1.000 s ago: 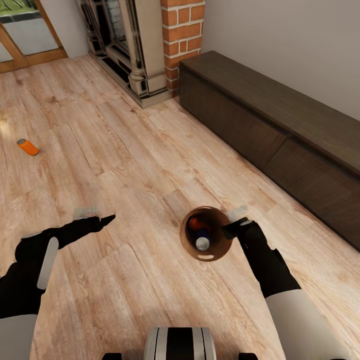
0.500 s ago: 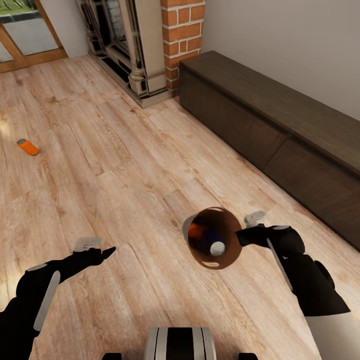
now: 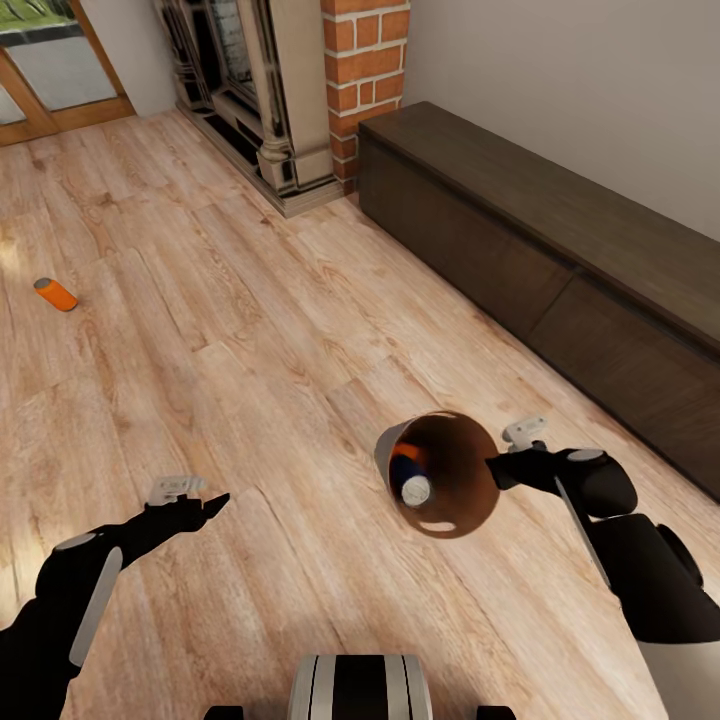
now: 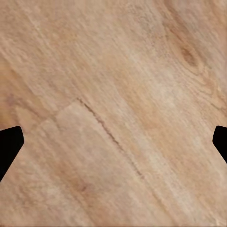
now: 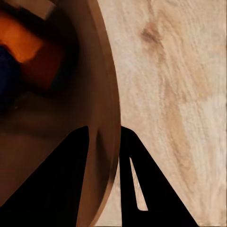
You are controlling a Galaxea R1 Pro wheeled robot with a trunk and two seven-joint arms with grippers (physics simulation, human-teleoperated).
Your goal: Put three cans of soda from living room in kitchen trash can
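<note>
Small round pale grey bin point(image 3: 462, 478), smooth copper-brown inside, tilted with its mouth toward the robot's left, rim pinched between the closed fingers of the black right gripper point(image 3: 497, 466) above the pale wood-plank floor point(image 3: 250, 300); inside lie a dark blue cylindrical can with a silver top point(image 3: 413, 487) and a bright orange can point(image 3: 405, 456). A second bright orange cylindrical can point(image 3: 55, 294) lies on its side on the planks, well apart at far left. Black left gripper point(image 3: 195, 497) hovers over bare grained planks, fingers spread apart, holding nothing; long dark brown matte low cabinet point(image 3: 560, 270) against the wall, beside the red brick fireplace point(image 3: 365, 70).
</note>
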